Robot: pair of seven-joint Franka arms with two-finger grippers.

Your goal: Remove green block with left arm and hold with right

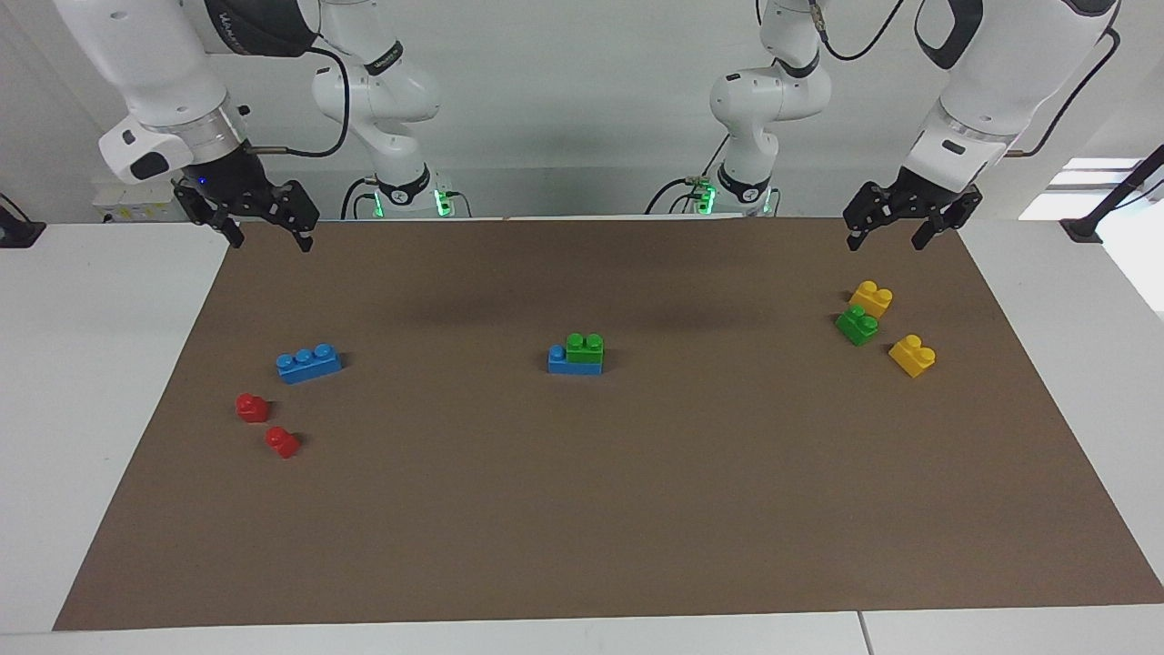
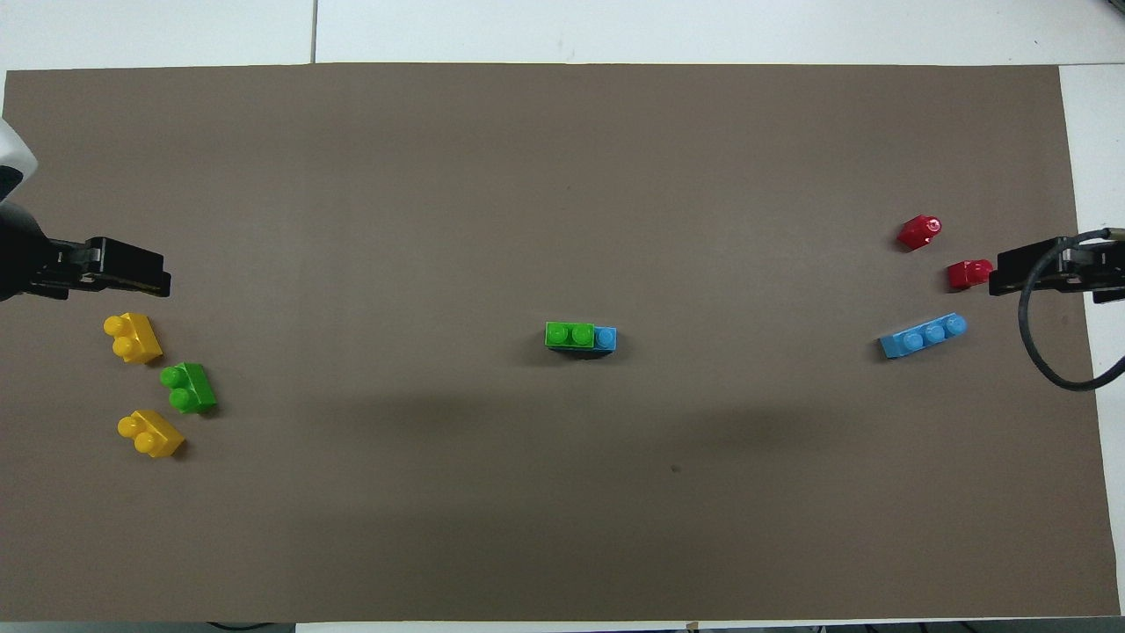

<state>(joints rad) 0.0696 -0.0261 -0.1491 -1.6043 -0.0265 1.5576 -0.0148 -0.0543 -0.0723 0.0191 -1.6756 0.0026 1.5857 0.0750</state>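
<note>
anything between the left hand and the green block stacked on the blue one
Nothing visible. The left hand hangs open over the mat's edge; bare mat runs from there to the green block on the blue brick at mid-table.

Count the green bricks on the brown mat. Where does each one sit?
2. One green brick is stacked on a blue brick at the mat's middle. The other green brick lies between two yellow bricks toward the left arm's end. None seems hidden.

White wall [image 1: 582,109], brown-matted table [image 1: 582,509]
</note>
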